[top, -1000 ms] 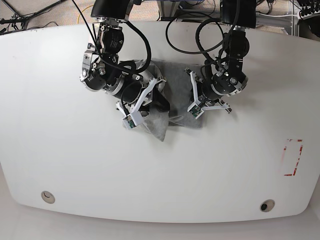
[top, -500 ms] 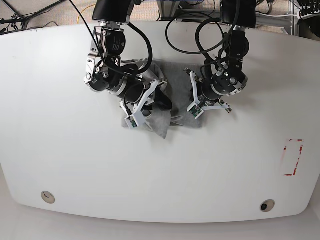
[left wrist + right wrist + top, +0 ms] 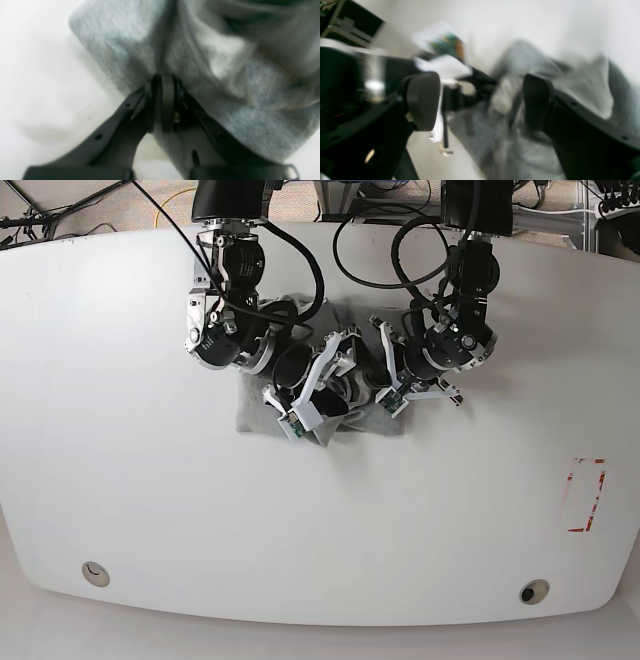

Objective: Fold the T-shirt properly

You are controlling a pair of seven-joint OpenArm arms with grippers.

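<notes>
The T-shirt [image 3: 265,412] lies bunched, folding unfinished; the left gripper [image 3: 162,82] pinches its edge, the right gripper [image 3: 480,100] gapes empty.

Overhead base view; wrist views close on T-shirt [image 3: 262,412]

grey T-shirt [image 3: 258,412], bunched small, crumpled, on table's far middle

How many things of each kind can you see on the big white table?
Light grey cotton T-shirt: 1
Black robot arms with white claws: 2 (left claw, right claw)
Red rectangle outline marked on the white table: 1
Total: 4
</notes>
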